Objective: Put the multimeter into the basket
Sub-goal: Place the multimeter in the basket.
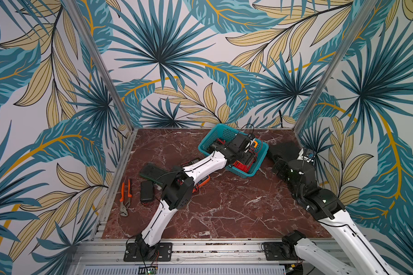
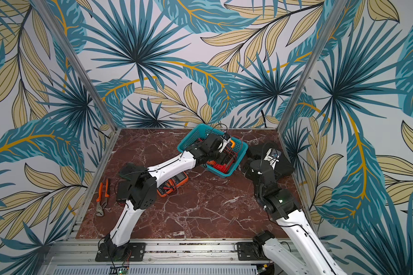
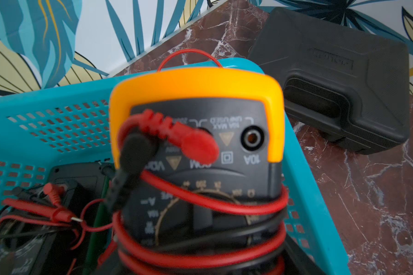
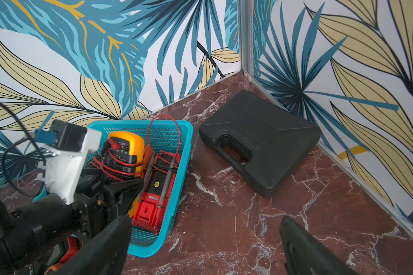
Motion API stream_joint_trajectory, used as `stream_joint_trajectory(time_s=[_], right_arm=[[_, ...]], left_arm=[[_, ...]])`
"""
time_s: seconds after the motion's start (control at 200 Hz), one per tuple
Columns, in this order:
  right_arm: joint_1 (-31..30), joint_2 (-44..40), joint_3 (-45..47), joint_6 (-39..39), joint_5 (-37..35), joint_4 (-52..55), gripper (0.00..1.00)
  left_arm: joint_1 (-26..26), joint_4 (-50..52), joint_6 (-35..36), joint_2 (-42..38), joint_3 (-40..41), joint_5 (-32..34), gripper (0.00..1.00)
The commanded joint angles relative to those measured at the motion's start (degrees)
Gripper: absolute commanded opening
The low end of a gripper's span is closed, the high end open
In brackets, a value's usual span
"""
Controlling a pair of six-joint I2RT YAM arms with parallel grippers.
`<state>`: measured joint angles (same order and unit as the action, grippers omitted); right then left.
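Yellow-cased multimeter, leads wound round it, gripped by L tool, tilted up inside teal basket beside red meter. R tool wide open, empty, over table nr basket & black case.

In both top views we log: basket upper centre on the table, a multimeter in it; tool case just right of the basket; second multimeter lower left of it; pliers far left.
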<state>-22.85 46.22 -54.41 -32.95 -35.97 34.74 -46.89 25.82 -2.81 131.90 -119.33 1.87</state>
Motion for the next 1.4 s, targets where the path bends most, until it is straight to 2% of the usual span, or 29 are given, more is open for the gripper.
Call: stream_joint_trajectory(time_s=[0.0,0.371,0.626,0.701,0.821,0.892,1.077,1.212,1.392], right_arm=[[0.2,-0.8,1.5,0.3,-0.3,-1.1,1.00],[0.2,-0.7,1.5,0.1,1.2,-1.6,0.99],[0.2,1.9,0.6,0.0,2.2,-1.7,0.99],[0.2,2.3,0.4,-0.2,2.6,-1.6,1.00],[0.2,2.7,0.2,-0.2,2.9,-1.8,1.00],[0.2,2.9,0.1,-0.3,3.1,-1.9,0.99],[0.2,3.5,-0.4,0.0,3.5,-1.7,0.99],[0.2,3.8,-0.9,0.1,3.7,-1.6,1.00],[0.2,4.5,-1.9,0.9,4.5,-1.4,0.99]], left_arm=[[0.0,0.5,0.1,0.9,-3.9,-2.9,0.00],[-0.1,3.2,-3.1,3.7,-4.6,-5.3,0.07],[-0.3,5.9,-5.0,4.5,-5.3,-6.6,0.26],[-0.3,6.2,-5.1,7.0,-5.8,-7.2,0.30],[-0.3,6.4,-5.4,8.1,-6.7,-8.4,0.51],[-0.3,6.3,-5.6,8.3,-7.0,-8.9,0.70],[-0.4,5.8,-6.8,7.2,-6.9,-10.8,0.99],[-0.4,4.0,-7.6,5.4,-5.0,-12.1,1.00],[-0.4,-2.0,-9.2,-2.3,1.8,-12.8,1.00]])
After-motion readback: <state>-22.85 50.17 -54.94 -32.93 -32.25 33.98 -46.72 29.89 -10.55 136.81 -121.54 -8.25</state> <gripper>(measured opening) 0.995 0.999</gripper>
